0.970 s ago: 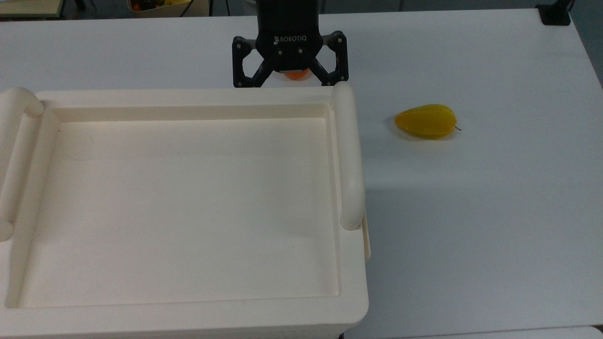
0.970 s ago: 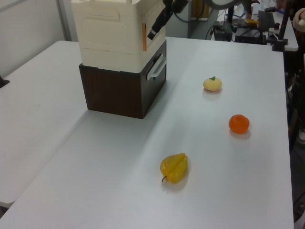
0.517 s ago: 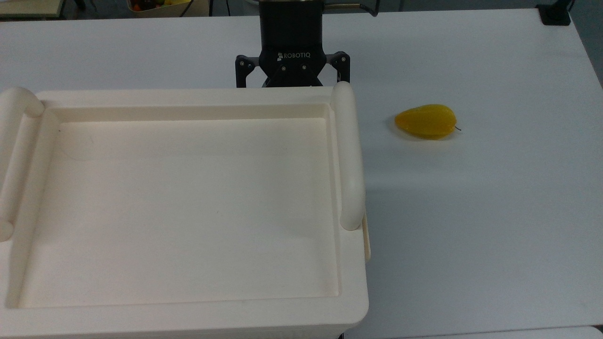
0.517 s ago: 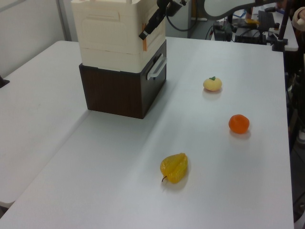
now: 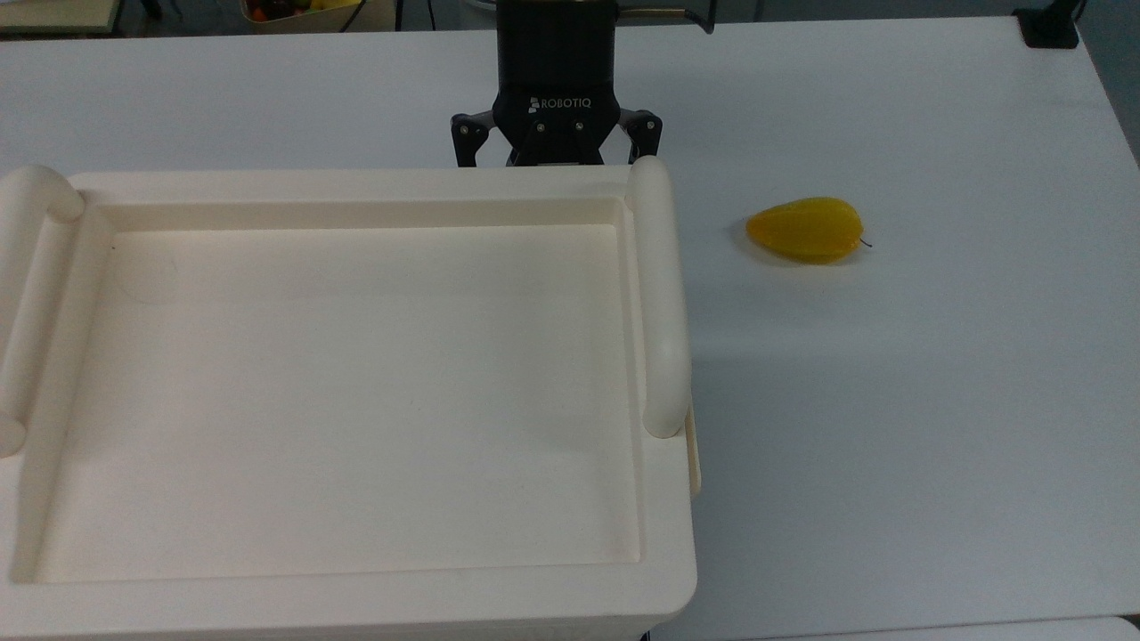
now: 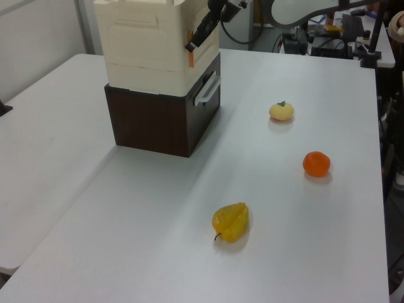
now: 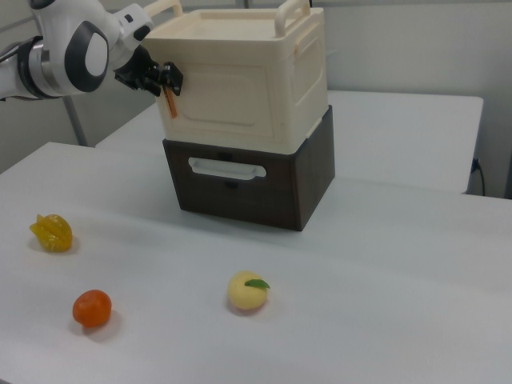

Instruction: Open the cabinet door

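The cabinet door [image 7: 228, 94], a closed cream panel, faces the fruits on the cabinet [image 7: 248, 84], which sits on a dark drawer unit [image 7: 248, 180]. The gripper [image 7: 166, 82] is part open around an orange tab [image 7: 170, 102] at the door's edge, at the right view's left. Grasping is still under way; next comes pulling outward. A second ago the fingers were spread and farther off.
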